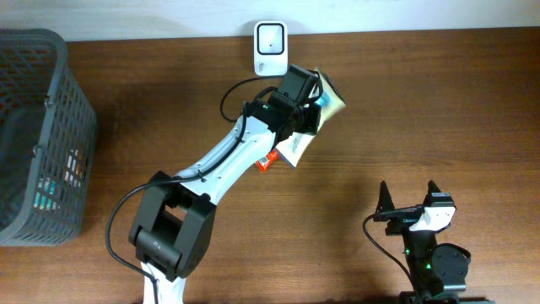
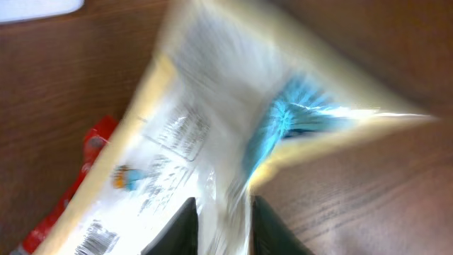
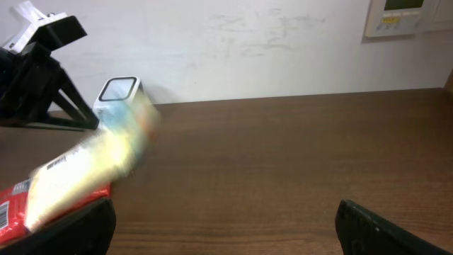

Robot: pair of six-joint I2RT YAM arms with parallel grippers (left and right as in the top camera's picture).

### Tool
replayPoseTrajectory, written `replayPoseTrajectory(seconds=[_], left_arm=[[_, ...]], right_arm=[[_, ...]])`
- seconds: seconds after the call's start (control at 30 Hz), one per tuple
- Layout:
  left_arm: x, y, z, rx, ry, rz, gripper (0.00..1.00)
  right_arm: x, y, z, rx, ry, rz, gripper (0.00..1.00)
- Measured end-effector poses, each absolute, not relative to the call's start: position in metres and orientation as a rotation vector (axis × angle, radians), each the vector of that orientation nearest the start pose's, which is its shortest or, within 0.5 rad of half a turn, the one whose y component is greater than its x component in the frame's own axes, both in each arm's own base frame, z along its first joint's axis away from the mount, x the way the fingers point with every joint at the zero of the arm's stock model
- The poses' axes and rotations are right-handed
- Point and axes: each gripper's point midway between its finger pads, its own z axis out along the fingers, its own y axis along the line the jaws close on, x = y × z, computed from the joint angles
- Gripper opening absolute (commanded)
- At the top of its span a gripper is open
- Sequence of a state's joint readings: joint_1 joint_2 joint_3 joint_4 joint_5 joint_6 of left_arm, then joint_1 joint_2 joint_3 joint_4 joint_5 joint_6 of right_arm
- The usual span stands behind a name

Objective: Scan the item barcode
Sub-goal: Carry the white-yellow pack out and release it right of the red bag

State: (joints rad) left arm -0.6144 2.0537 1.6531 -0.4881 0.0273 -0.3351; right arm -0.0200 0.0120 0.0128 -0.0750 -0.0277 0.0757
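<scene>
The left gripper (image 1: 305, 114) is reaching out over the far middle of the table (image 1: 439, 101), just near of the white scanner (image 1: 270, 46) that is standing at the far edge by the wall. A pale yellow packet (image 1: 331, 103) with a blue patch is sitting at the gripper, sticking out to its right and also showing below it on the near side. In the left wrist view the packet (image 2: 205, 106) is filling most of the picture and is smeared by blur. A fold of its film is lying between the two dark fingers (image 2: 185, 230) of the gripper (image 2: 223, 223), which are standing a little apart. Whether they are pinching the film or merely flanking it cannot be told. Black print is showing on the packet's pale face, with a barcode-like block at the lower left edge.

A red item (image 1: 267, 162) is lying flat on the table, partly under the near end of the packet; from the left wrist it (image 2: 88, 152) is peeking out along the packet's left side.

The right gripper (image 1: 409, 198) is waiting at the near right, well apart from the packet, with its jaws spread wide and nothing between them. In its wrist view the gripper (image 3: 226, 230) is looking across bare wood at the blurred packet (image 3: 92, 166), the red item (image 3: 14, 205) and the scanner (image 3: 117, 95) behind them.

A grey basket (image 1: 72, 127) is standing at the far left.
</scene>
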Motion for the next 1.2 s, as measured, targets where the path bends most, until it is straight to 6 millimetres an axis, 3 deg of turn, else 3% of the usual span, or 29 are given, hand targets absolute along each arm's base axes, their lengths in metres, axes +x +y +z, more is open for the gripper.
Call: replayPoseTrajectory(seconds=[0.13,0.17,0.2,0.23,0.27,0.3,0.33,0.37,0.43,0.47,0.53,0.6,0.67,0.77,0.83,0.93,1.1,1.2], left_arm=[[0.442,-0.322,0.117,0.307,2.505,-0.483,0.77],[0.442,-0.322,0.118,0.310,2.506,-0.488,0.81],[0.440,-0.317,0.121,0.321,2.515,-0.478,0.91],[0.442,-0.296,0.143,0.328,2.498,-0.449,0.97],[0.447,-0.265,0.191,0.319,2.423,-0.402,0.96],[0.449,-0.238,0.219,0.302,2.381,-0.338,0.96],[0.449,-0.172,0.280,0.190,2.272,-0.202,0.96],[0.448,-0.117,0.324,0.070,2.178,-0.099,0.97],[0.426,0.019,0.386,-0.250,2.023,0.147,1.00],[0.407,0.086,0.400,-0.411,1.967,0.268,0.99],[0.365,0.201,0.395,-0.704,1.922,0.479,0.99],[0.332,0.266,0.369,-0.876,1.957,0.525,0.99],[0.312,0.309,0.329,-0.995,2.026,0.414,0.99],[0.325,0.312,0.279,-0.865,2.203,0.199,0.93],[0.337,0.297,0.230,-0.723,2.388,0.074,0.90],[0.343,0.291,0.172,-0.615,2.557,-0.033,0.84],[0.341,0.285,0.119,-0.617,2.684,-0.155,0.88],[0.335,0.278,0.096,-0.584,2.755,-0.217,0.88]], right_arm=[[0.246,0.000,0.159,0.058,1.644,0.065,0.98],[0.246,0.000,0.159,0.058,1.645,0.065,0.98],[0.246,0.000,0.159,0.058,1.645,0.066,0.98],[0.246,0.000,0.159,0.058,1.644,0.066,0.98],[0.246,0.000,0.159,0.058,1.645,0.065,0.99],[0.246,0.000,0.159,0.058,1.645,0.065,0.98],[0.246,0.000,0.158,0.058,1.645,0.065,0.98],[0.246,0.000,0.159,0.057,1.645,0.066,0.98],[0.246,0.000,0.159,0.056,1.644,0.067,0.98],[0.246,0.000,0.159,0.058,1.644,0.065,0.98],[0.246,0.000,0.159,0.058,1.644,0.065,0.98],[0.246,0.000,0.159,0.058,1.644,0.065,0.98],[0.246,0.000,0.159,0.057,1.644,0.065,0.98],[0.246,0.000,0.159,0.058,1.644,0.066,0.98],[0.246,0.000,0.159,0.058,1.644,0.066,0.98],[0.246,0.000,0.159,0.058,1.644,0.065,0.98],[0.246,0.000,0.159,0.058,1.644,0.065,0.98],[0.246,0.000,0.159,0.058,1.644,0.066,0.98]])
